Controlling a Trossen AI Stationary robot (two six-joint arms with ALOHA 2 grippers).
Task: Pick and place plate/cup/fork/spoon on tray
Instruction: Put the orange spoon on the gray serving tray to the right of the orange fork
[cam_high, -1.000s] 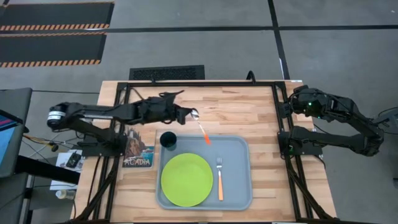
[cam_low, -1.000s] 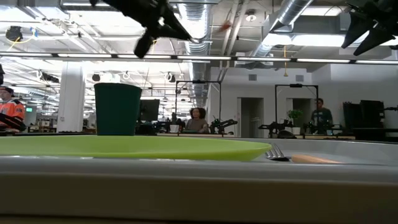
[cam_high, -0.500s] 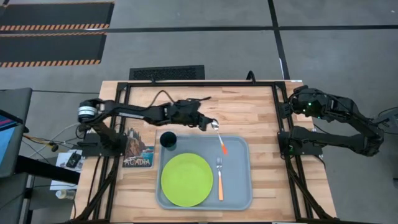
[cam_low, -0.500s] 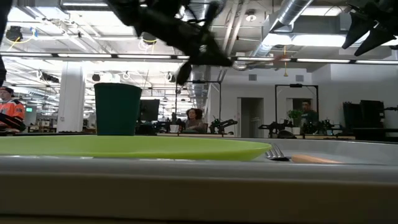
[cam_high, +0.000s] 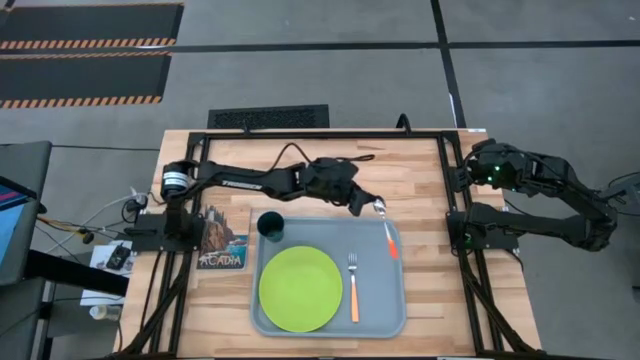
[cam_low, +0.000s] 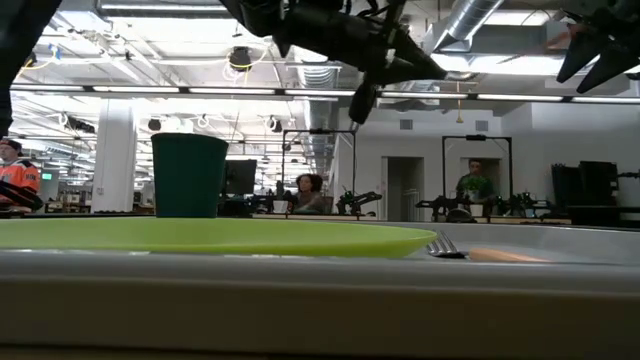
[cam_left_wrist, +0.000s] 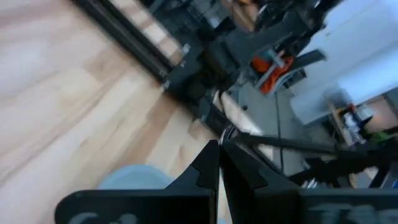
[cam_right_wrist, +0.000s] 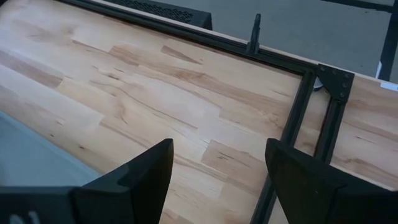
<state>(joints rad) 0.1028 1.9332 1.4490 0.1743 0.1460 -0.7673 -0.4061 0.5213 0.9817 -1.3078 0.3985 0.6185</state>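
1. The left gripper (cam_high: 368, 207) has its fingers clenched tight on the spoon (cam_high: 386, 228). It grips at the silver bowl end, so the orange handle hangs out toward the tray (cam_high: 397, 318).
2. The spoon is up in the air over the tray's far right corner. It is not lying down yet.
3. I think it is carried there because that side of the tray is free.
4. The plate (cam_high: 300, 289) lies flat on the left part of the tray. The cup (cam_high: 270, 225) stands in the far left corner. The fork (cam_high: 353, 285) lies just beside the plate, on its right.
5. Between the fork and the tray's right rim there is a bare strip. That looks like room enough for the spoon.
6. The raised rim is close, so the spoon should go down inside it, not on top of it.
7. The right gripper (cam_right_wrist: 217, 177) waits at the right edge of the bench (cam_high: 410, 175), fingers released and grasping nothing.
8. A picture card (cam_high: 221, 240) lies on the bench left of the tray.
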